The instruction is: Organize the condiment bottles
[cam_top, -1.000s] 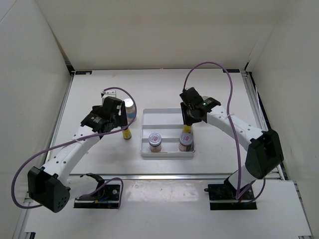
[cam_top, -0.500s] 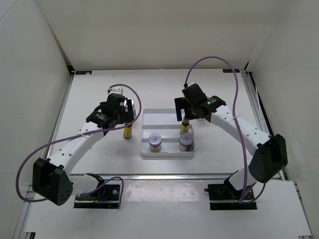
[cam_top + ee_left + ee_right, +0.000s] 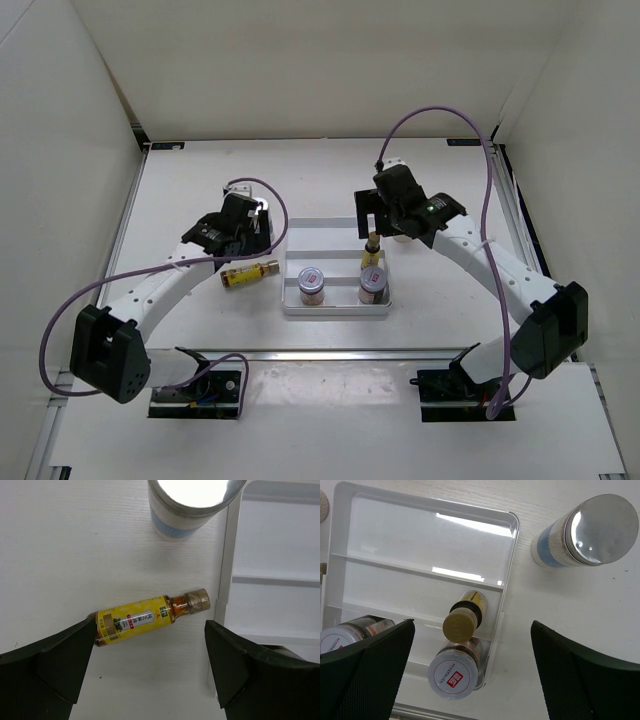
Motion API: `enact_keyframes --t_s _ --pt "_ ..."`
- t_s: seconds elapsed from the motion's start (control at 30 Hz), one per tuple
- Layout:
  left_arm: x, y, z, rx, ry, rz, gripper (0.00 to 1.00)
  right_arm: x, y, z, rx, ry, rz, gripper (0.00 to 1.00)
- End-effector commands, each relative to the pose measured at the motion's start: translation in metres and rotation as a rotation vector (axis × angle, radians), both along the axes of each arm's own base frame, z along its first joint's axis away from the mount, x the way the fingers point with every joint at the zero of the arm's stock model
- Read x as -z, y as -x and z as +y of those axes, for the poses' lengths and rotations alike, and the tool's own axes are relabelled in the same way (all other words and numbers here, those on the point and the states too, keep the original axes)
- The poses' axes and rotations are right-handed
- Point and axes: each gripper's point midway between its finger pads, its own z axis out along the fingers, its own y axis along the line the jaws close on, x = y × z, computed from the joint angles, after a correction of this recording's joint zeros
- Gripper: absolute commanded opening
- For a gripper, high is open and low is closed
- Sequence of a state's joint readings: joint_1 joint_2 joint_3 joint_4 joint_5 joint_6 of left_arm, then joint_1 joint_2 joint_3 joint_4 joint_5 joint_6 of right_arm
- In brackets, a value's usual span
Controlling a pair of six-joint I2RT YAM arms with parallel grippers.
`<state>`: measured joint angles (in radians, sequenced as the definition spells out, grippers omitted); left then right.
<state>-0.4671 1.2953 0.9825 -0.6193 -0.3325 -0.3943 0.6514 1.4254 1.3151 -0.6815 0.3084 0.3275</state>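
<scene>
Overhead view of a white table with two robot arms reaching over a shallow white tray (image 3: 335, 312) split into three strips.

Two short pinkish jars (image 3: 312, 283) are standing side by side in the near strip. One slim yellow bottle (image 3: 465, 615) is standing upright at the right end of the middle strip, just beyond the right-hand jar. The right gripper (image 3: 472, 624) is hanging straight above that bottle with its jaws spread wide, gripping nothing. A white cylinder with a blue band and a silver top (image 3: 580, 530) is standing on the table just right of the tray.

On the left, the second yellow bottle (image 3: 135, 620) is lying on its side on the table, its gold cap pointing at the tray's left wall and nearly reaching it. The left gripper (image 3: 149, 624) is hovering over it, jaws fully apart and holding nothing. The other white cylinder (image 3: 185, 510) is standing just beyond, close to the tray's left edge.

Judging by this, the sorting is roughly half done: three of six bottles are sitting in the tray, and the lying bottle looks like the piece in hand. The open jaws are flanking it end to end, so the wrist probably needs turning to close across the narrow body. The bottle then needs lifting, tipping upright and setting beside its twin. Being round, it may roll when touched.
</scene>
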Motion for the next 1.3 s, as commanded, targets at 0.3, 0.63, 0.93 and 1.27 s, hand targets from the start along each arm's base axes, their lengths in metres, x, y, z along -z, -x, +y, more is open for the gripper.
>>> enact_keyframes --t_s 0.3,0.63,0.93,1.27 --pt "0.006 0.021 0.0 0.242 -0.12 0.049 1.0 -0.027 0.0 -0.002 -0.006 -0.028 -0.072 1.0" --pt "0.057 0.011 -0.042 0.673 -0.243 0.15 0.92 -0.02 0.005 0.004 -0.043 -0.04 -0.049 1.0" --pt "0.1 0.003 -0.046 0.779 -0.247 0.284 0.91 -0.018 0.012 0.002 -0.063 -0.046 -0.042 1.0" --pt "0.109 0.001 -0.048 0.794 -0.23 0.31 0.49 -0.021 0.005 -0.011 -0.024 -0.05 -0.051 1.0"
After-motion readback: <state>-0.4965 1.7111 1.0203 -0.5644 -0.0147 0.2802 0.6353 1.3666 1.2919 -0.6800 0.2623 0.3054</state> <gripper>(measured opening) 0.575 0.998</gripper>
